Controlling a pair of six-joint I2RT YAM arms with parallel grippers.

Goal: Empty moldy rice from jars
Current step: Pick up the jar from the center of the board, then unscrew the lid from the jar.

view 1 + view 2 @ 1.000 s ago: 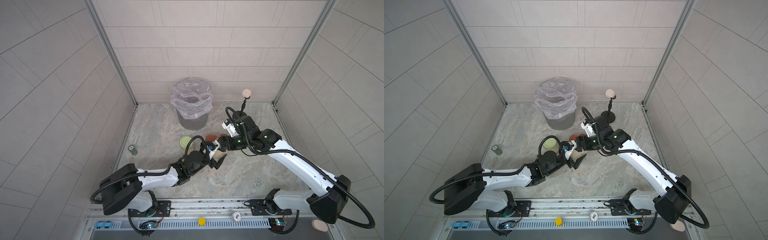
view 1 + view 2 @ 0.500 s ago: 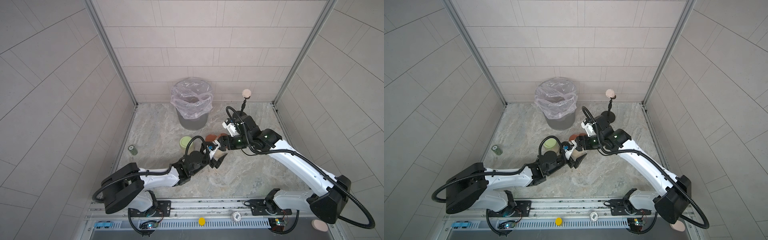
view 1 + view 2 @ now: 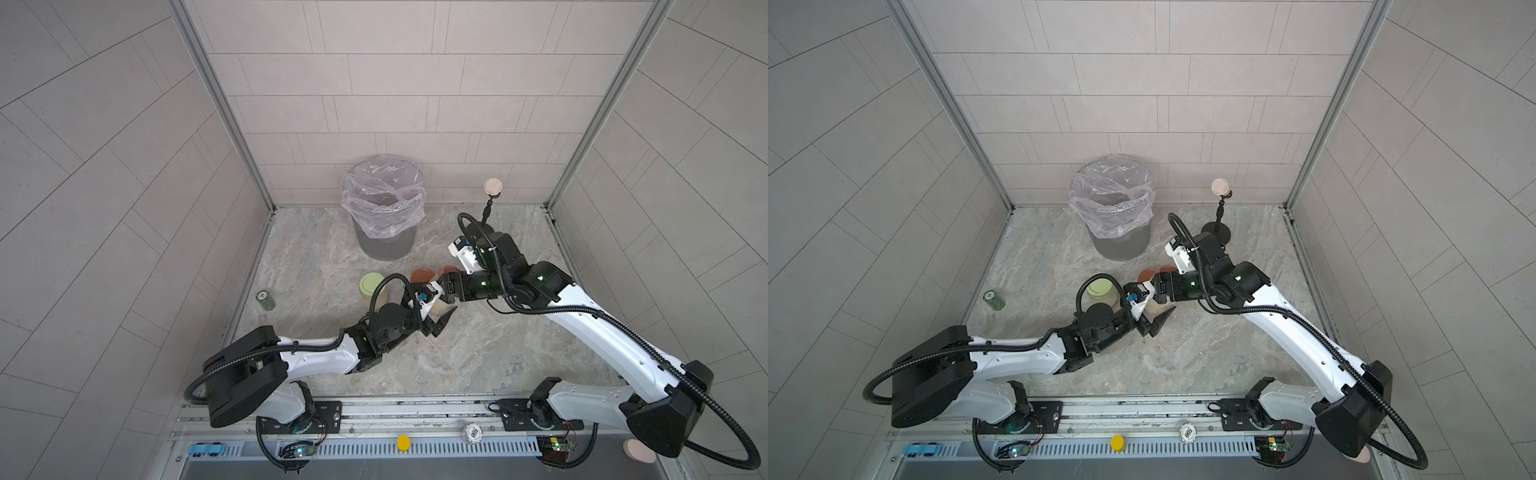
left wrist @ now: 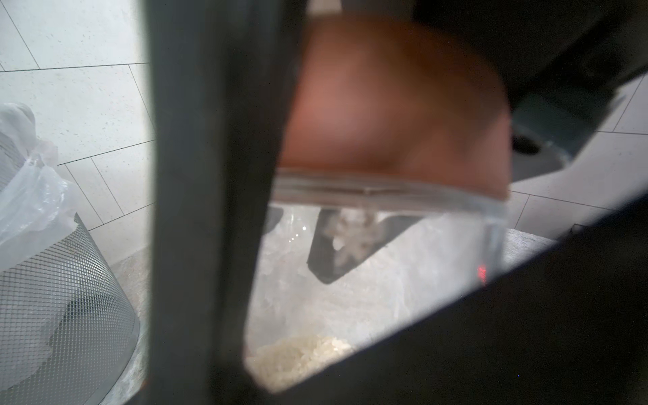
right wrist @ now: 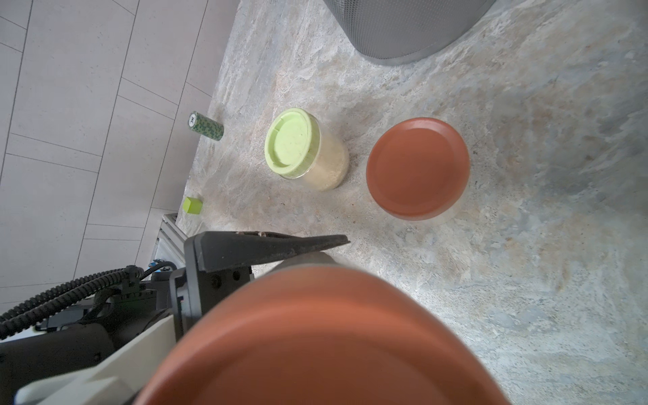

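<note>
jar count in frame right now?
3. The green-lidded jar stands nearest the small can; the red-lidded jar stands beside it, apart; the held jar, also red-lidded, sits between the left gripper's fingers. No sign of hidden ones.

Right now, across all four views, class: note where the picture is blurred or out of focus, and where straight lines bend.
Left wrist view: the near rust-red lid is badly blurred, the bin sharper. Right wrist view: that lid is soft, the green-lidded jar crisp. Both top views: sharp, but wall tile lines bow slightly toward the edges.
</note>
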